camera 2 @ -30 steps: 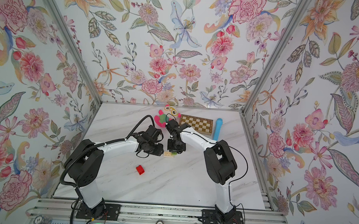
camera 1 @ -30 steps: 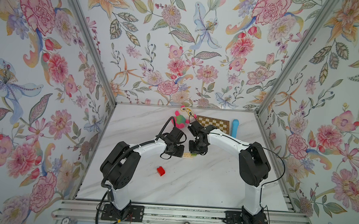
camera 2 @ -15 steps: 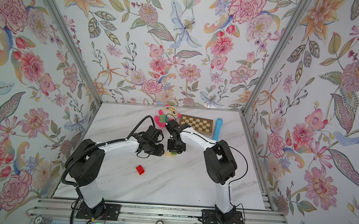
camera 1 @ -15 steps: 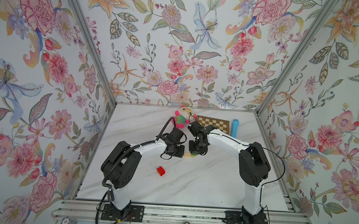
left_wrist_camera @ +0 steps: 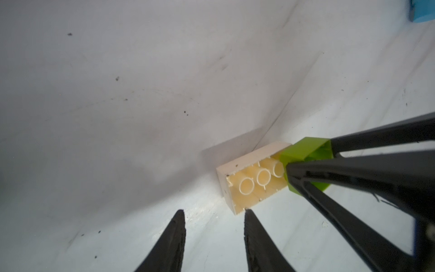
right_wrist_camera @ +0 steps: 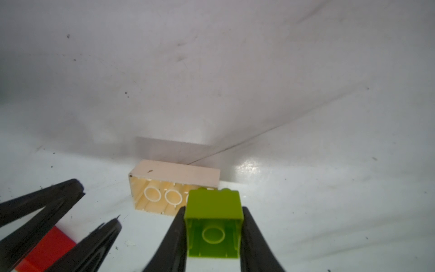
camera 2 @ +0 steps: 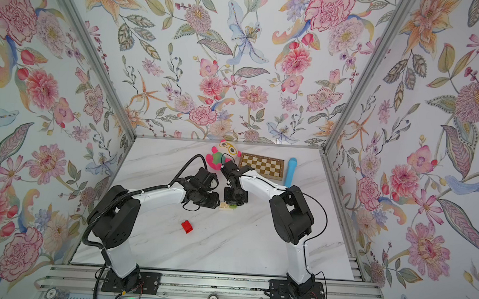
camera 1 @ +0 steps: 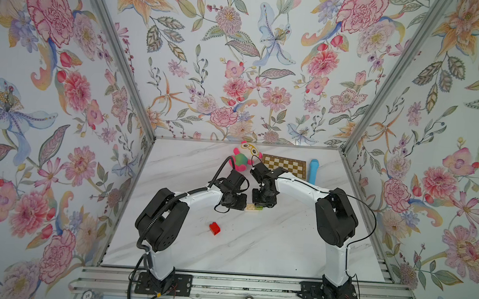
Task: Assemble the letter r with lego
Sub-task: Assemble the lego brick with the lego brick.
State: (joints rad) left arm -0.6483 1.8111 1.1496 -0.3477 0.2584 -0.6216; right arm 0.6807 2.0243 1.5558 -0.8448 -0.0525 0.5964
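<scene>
Mid-table, my right gripper (right_wrist_camera: 213,212) is clamped on the lime green brick (right_wrist_camera: 214,205), its studs turned toward the hollow underside of the cream brick (right_wrist_camera: 174,174), which lies on its side on the marble table (camera 1: 255,250). The lime piece covers one end of that underside, but I cannot tell whether it is seated. My left gripper (left_wrist_camera: 213,213) stands parted and empty, with one fingertip (left_wrist_camera: 249,219) at the cream brick's near corner; contact is unclear. Bare marble runs to the table's front edge and out to either side. The tight spot is between my two wrists, which nearly meet above the bricks. The red brick (camera 1: 214,228) sits alone, well apart, toward the front on my left arm's side. Along the back, the plush toy (camera 1: 242,157), chessboard (camera 1: 284,165) and blue cylinder (camera 1: 313,170) line up behind my wrists. Compared with a second ago, my right arm has shifted slightly, its elbow a little to the left; the red brick holds its place. Both top views hide my fingers under the wrist housings and show only a sliver of cream and lime. The wrist views show the grip and the round tubes inside the cream brick, and only the right wrist view catches the red brick behind my left fingers.
</scene>
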